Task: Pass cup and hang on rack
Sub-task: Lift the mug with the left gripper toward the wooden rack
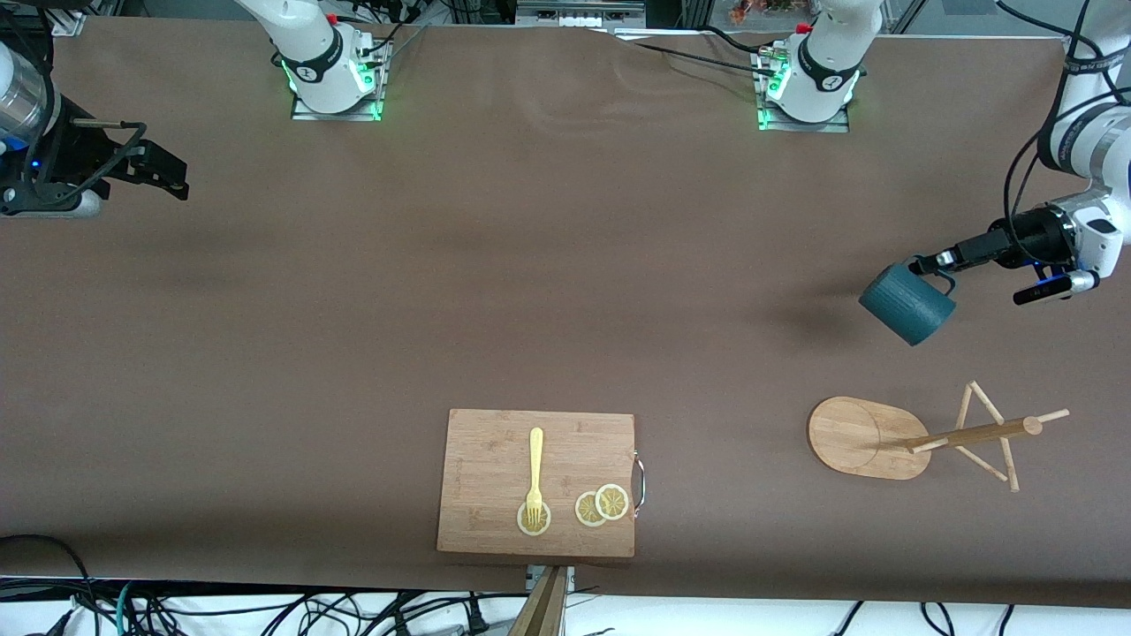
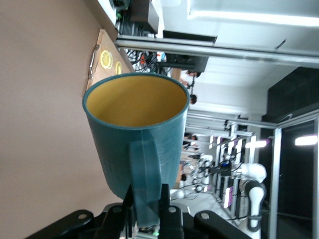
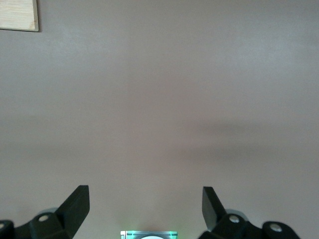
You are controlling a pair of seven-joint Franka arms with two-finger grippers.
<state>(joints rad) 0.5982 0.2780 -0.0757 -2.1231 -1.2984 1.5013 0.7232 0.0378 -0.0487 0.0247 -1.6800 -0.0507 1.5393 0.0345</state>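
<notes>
The dark teal cup (image 1: 907, 305) with a mustard-yellow inside hangs tilted in the air at the left arm's end of the table. My left gripper (image 1: 938, 262) is shut on its handle (image 2: 145, 179), as the left wrist view shows, with the cup's body (image 2: 135, 134) filling that view. The light wooden rack (image 1: 919, 436) stands on the table below the cup in the front view, on its oval base (image 1: 853, 433), with thin pegs. My right gripper (image 1: 172, 177) is open and empty, held above bare table at the right arm's end; its fingertips (image 3: 77, 201) show wide apart.
A wooden cutting board (image 1: 495, 468) with a metal handle lies near the table's front edge, carrying a yellow fork (image 1: 535, 477) and lemon slices (image 1: 601, 505). Its corner (image 3: 20, 15) shows in the right wrist view. Cables hang below the front edge.
</notes>
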